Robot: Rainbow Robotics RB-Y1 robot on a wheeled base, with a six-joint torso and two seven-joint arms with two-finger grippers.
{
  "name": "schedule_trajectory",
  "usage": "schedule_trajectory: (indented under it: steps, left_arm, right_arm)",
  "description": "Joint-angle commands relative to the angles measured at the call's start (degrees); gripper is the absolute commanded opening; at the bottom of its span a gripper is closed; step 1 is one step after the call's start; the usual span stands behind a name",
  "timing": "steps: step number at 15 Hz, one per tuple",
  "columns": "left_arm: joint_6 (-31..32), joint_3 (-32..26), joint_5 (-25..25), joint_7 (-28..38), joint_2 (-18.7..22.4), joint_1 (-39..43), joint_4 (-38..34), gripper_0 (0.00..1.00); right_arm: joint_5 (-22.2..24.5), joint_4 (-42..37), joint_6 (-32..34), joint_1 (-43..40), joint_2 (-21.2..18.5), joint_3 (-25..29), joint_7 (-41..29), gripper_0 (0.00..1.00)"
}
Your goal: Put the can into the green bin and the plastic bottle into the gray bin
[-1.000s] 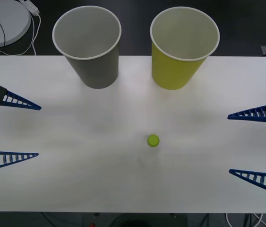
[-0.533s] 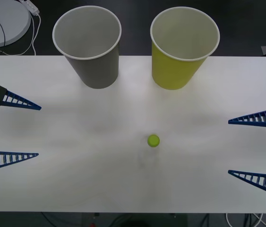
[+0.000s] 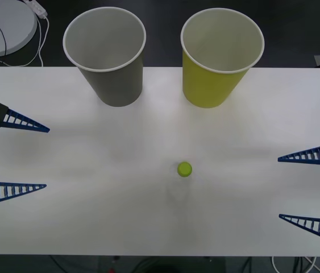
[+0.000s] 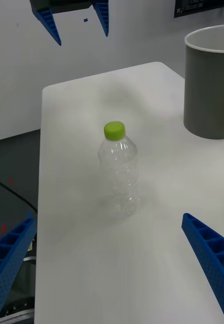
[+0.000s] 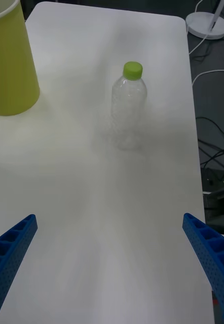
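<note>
**Bottle upright mid-table, both grippers wide and clear**

Nearest the robot: right gripper [image 3: 313, 190] at the table's right edge, blue ribbed fingers [image 3: 303, 156] spread wide, holding nothing. Left gripper [image 3: 19, 154] at the left edge, a bit farther back, fingers [image 3: 23, 121] also spread wide, empty. Both are well apart from everything on the table [image 3: 91, 216].

Btwn them, approx. mid-table & slightly right of center: plastic bottle [image 4: 119, 172], standing upright, clear & ribbed, yellow-green cap on. From the front cam the cap shows as a small dot w/ the clear body barely visible below. Nothing touches it.

Far edge: gray bin [image 3: 107, 54] on the left, green bin [image 3: 219, 57] on the right, both upright, side by side w/ a gap btwn, openings up, nothing seen inside. Bottle is well short of both, closer to the green one.
</note>
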State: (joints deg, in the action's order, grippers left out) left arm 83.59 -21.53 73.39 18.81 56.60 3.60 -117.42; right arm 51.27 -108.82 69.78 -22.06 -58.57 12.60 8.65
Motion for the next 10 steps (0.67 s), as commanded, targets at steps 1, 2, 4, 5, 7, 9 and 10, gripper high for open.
schedule_trajectory:
  steps: [1, 2, 4, 5, 7, 9, 10]
  left_arm:
    - [0.0, 0.0, 0.0, 0.0, 0.0, 0.0, 0.0, 1.0]
    - [0.0, 0.0, 0.0, 0.0, 0.0, 0.0, 0.0, 1.0]
    - [0.0, 0.0, 0.0, 0.0, 0.0, 0.0, 0.0, 1.0]
    - [0.0, 0.0, 0.0, 0.0, 0.0, 0.0, 0.0, 1.0]
    - [0.0, 0.0, 0.0, 0.0, 0.0, 0.0, 0.0, 1.0]
    - [0.0, 0.0, 0.0, 0.0, 0.0, 0.0, 0.0, 1.0]
    - [0.0, 0.0, 0.0, 0.0, 0.0, 0.0, 0.0, 1.0]
  right_arm:
    - [4.02, 0.1, 0.01, 0.09, 3.9, 0.05, -0.38, 1.0]
    - [5.16, 0.62, 0.09, 0.27, 5.48, -0.12, -0.38, 1.0]
    - [5.42, 3.0, 0.09, 1.41, 6.62, -2.41, 0.23, 1.0]
    - [5.42, 4.58, 0.18, 2.55, 6.89, -4.25, 0.58, 1.0]
    - [5.42, 7.3, 0.18, 4.57, 7.59, -6.8, 1.55, 1.0]
    - [5.42, 9.59, 0.18, 6.33, 8.56, -8.82, 2.78, 1.0]
    - [5.42, 10.82, 0.18, 7.21, 8.82, -10.05, 3.4, 1.0]
